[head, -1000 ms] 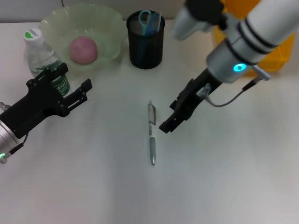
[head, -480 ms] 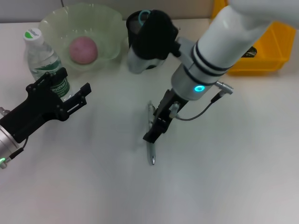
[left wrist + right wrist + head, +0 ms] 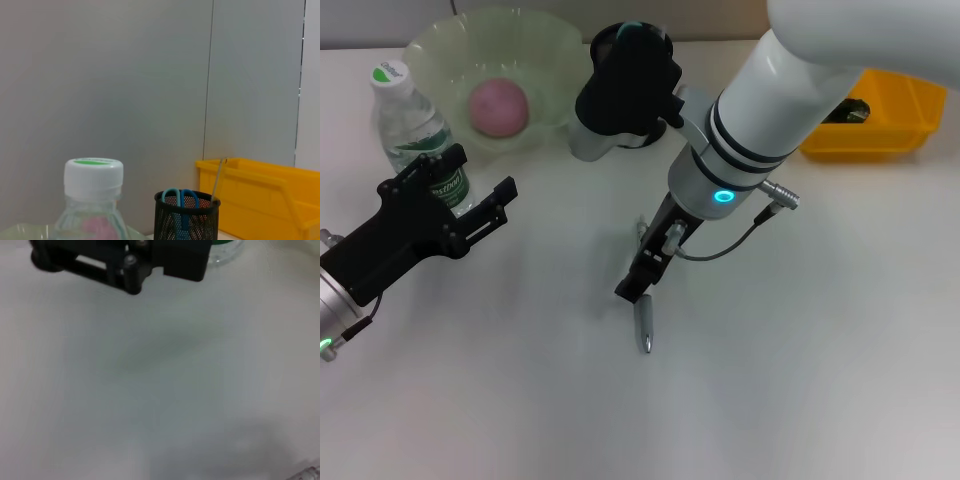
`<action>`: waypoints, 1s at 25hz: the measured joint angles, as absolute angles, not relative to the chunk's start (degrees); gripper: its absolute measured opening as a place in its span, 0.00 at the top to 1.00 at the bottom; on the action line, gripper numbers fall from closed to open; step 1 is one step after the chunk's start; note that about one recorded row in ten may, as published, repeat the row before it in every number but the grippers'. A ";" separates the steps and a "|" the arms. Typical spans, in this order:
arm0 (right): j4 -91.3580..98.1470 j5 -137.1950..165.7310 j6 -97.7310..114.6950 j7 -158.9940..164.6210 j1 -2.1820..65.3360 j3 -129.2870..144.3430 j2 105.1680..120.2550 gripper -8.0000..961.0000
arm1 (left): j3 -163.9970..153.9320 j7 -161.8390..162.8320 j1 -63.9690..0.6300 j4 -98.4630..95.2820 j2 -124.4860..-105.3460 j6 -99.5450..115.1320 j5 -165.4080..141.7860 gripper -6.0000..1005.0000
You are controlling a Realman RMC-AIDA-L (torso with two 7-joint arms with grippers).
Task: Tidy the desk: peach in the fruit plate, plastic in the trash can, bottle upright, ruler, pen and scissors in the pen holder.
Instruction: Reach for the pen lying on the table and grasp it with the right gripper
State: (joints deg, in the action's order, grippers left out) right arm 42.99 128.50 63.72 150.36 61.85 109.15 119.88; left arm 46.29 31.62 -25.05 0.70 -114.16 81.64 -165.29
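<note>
A silver pen (image 3: 645,326) lies on the white desk, and my right gripper (image 3: 640,276) is down over its middle, hiding that stretch. The pink peach (image 3: 498,107) sits in the pale green fruit plate (image 3: 552,42). The bottle (image 3: 417,135) stands upright with its white cap (image 3: 93,175) on. My left gripper (image 3: 472,190) is open just in front of it, holding nothing. Much of the black mesh pen holder (image 3: 186,220) is hidden by my right arm in the head view. Blue scissors (image 3: 180,196) stand in it.
The yellow trash can (image 3: 890,118) stands at the back right with a dark item (image 3: 855,108) inside. A thin upright strip (image 3: 218,179) rises at the pen holder's rim. The right wrist view shows bare desk and the left gripper (image 3: 125,262) farther off.
My right arm has swung left and lowered its gripper from beside the pen onto the pen's middle. The left arm and the other objects have stayed put.
</note>
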 joint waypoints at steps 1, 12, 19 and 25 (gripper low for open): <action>42.99 128.50 63.72 150.36 61.85 109.14 119.88 0.19 | 46.29 31.62 -25.05 0.70 -114.16 81.64 -165.29 0.22; 46.07 131.60 63.62 156.57 58.80 109.27 119.88 0.19 | 45.94 31.74 -25.05 0.70 -114.00 81.82 -165.46 0.23; 46.02 131.36 61.84 157.99 58.11 110.15 119.87 0.20 | 45.86 31.82 -25.05 0.70 -113.70 82.53 -165.50 0.23; 46.38 131.07 60.98 159.70 58.27 112.61 119.87 0.24 | 45.79 32.32 -25.05 0.65 -113.24 83.20 -165.51 0.23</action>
